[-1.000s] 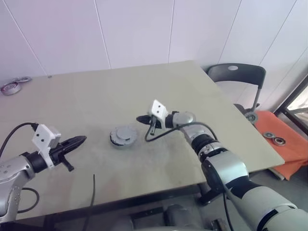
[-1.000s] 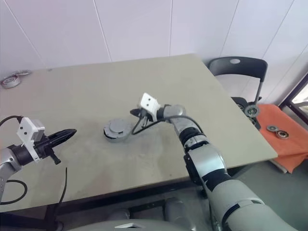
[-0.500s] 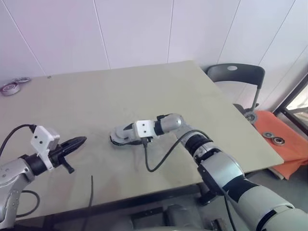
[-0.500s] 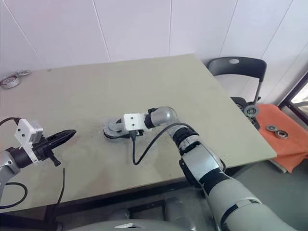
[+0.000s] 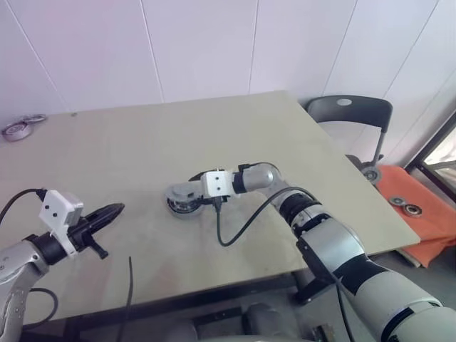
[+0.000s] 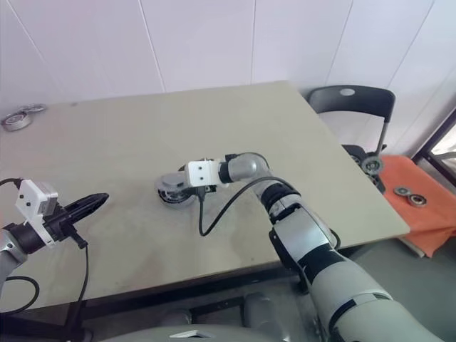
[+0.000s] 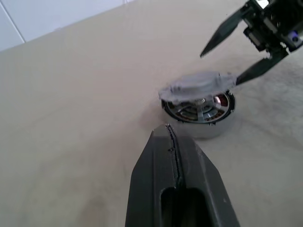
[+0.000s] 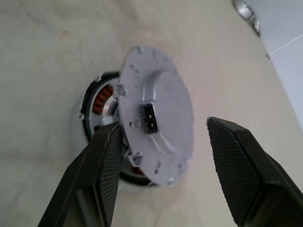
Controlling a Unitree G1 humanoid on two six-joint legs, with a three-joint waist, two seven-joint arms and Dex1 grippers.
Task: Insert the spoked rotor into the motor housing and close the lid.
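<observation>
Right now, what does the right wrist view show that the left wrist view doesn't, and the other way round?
Right wrist view alone: the grey lid's flat face with a small dark socket at its centre, and metal rings far off on the table.

Left wrist view alone: the shut left gripper pointing at the motor housing, and the lid seen edge-on, tilted, lying skewed across the housing.

Both: the open right gripper with a finger on either side of the lid, the lid not seated, and copper-red windings and silvery spokes in the gap below it.
</observation>
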